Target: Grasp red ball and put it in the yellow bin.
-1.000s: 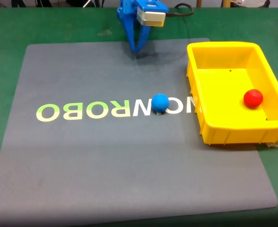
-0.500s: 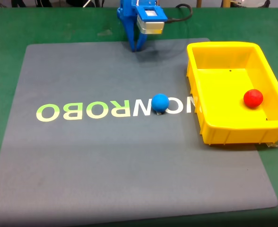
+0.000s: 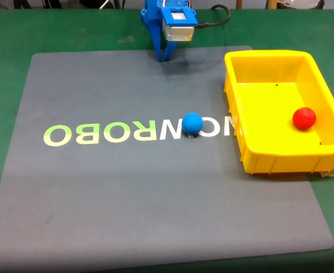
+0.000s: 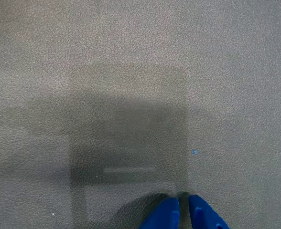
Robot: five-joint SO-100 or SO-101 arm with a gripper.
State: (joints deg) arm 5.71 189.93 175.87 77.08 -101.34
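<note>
The blue arm has stayed near the far edge of the grey mat since a second ago, its pale camera block shifting only slightly, while both balls and the bin have stayed exactly where they were; the claw (image 3: 165,57) hangs point-down just over the mat's far edge in the fixed view, and the wrist view shows its two blue tips (image 4: 183,212) pressed together, nothing between them, only pebbled grey mat and the arm's own shadow below; the red ball (image 3: 304,118) rests inside the yellow bin (image 3: 269,162), near its right wall, so by my reading the job is done and all that is left is the arm settling home; the bin is glossy bright plastic, rectangular, with sloped walls and a rolled rim, sitting at the mat's right edge; the ball looks matte and slightly fuzzy; the blue ball (image 3: 192,123), smooth and round, sits untouched mid-mat on the pale lettering; green surface (image 3: 70,31) beyond.
</note>
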